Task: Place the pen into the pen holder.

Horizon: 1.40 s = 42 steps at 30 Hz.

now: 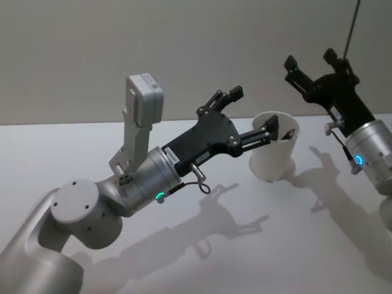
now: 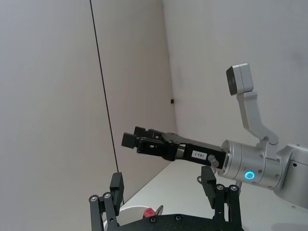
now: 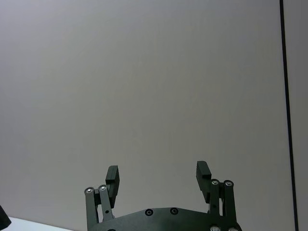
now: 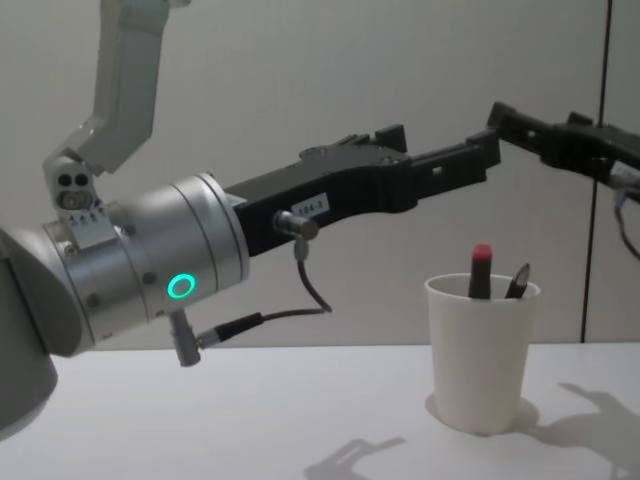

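standing upright on the white table (image 4: 150,420), the plain white paper cup (image 4: 480,350) is holding the red-capped pen (image 4: 481,268) inside; left gripper (image 1: 252,116) is hovering above its rim, spread wide and empty, suggesting release is done; right gripper (image 1: 309,60) is idling raised, also spread.

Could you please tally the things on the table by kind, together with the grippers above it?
White paper cup (pen holder): 1
Pens standing in the cup, one red-capped, one dark-tipped: 2
Grippers, left gripper and right gripper, both open and empty: 2
Total: 5
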Each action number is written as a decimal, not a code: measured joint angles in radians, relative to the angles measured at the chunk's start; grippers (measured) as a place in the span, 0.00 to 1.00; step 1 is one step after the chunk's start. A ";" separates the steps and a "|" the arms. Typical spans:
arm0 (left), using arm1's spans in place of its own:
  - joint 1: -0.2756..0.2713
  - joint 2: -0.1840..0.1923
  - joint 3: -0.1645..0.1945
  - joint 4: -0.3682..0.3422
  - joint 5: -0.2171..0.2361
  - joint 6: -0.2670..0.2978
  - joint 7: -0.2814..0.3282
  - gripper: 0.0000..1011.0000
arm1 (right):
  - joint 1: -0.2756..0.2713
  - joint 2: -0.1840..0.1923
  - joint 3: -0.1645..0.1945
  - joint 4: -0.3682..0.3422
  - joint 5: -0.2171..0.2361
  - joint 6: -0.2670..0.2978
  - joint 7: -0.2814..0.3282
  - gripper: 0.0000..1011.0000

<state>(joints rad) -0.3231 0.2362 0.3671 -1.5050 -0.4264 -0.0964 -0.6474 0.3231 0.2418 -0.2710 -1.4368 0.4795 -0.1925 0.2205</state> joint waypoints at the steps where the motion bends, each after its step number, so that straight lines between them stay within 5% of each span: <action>1: 0.000 0.000 0.000 0.000 0.000 0.000 0.000 0.99 | 0.000 0.000 0.000 0.000 0.000 0.000 0.000 0.99; 13: 0.009 0.015 0.009 -0.012 0.024 0.011 0.066 0.99 | -0.055 0.015 0.007 -0.053 -0.030 0.036 -0.024 0.99; 42: 0.062 0.105 0.063 -0.088 0.162 0.079 0.457 0.99 | -0.313 0.089 0.043 -0.306 -0.178 0.210 -0.142 0.99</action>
<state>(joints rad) -0.2608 0.3408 0.4299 -1.5928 -0.2647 -0.0170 -0.1908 0.0105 0.3306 -0.2284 -1.7429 0.3019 0.0177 0.0784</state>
